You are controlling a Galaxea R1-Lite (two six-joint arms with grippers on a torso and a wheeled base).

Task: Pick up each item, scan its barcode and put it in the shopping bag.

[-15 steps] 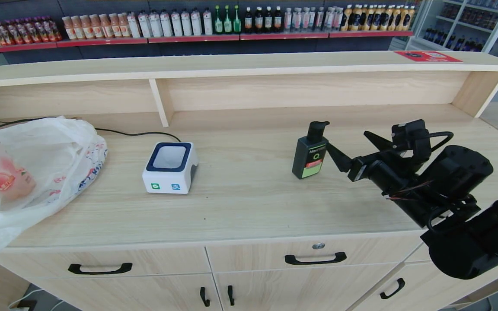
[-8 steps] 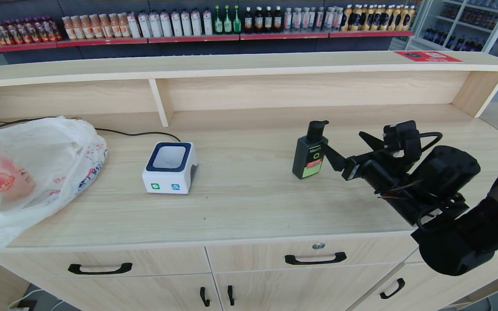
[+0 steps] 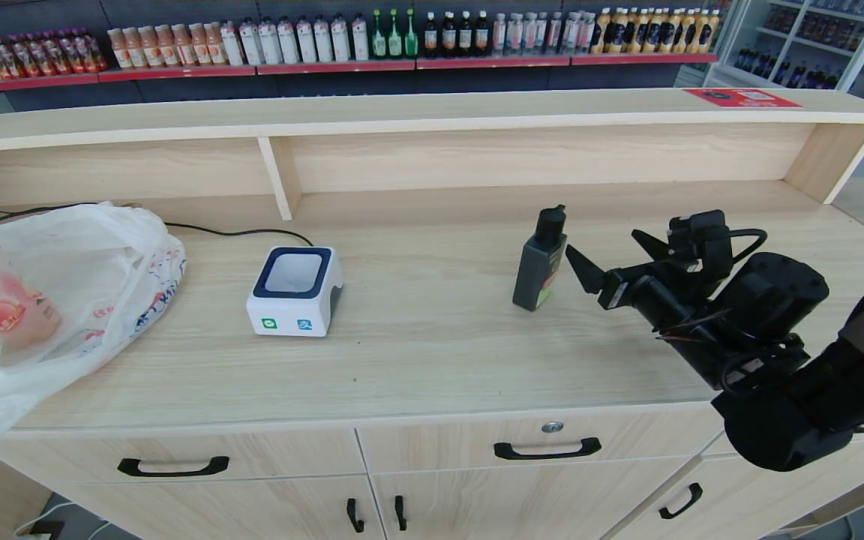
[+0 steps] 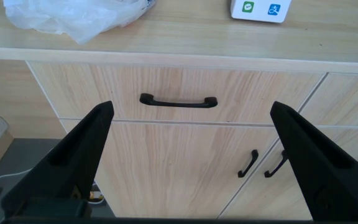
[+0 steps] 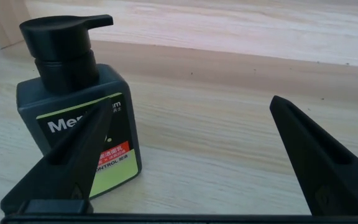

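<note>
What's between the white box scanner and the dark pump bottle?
Nothing; the head view shows bare light-wood countertop from white box scanner to dark pump bottle.

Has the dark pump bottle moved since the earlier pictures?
Yes. The pump bottle has turned where it stands: its label now faces away from the scanner, toward the right gripper.

Scanner (image 3: 295, 292) stands between pump bottle (image 3: 541, 266) and shopping bag (image 3: 102, 270).
</note>
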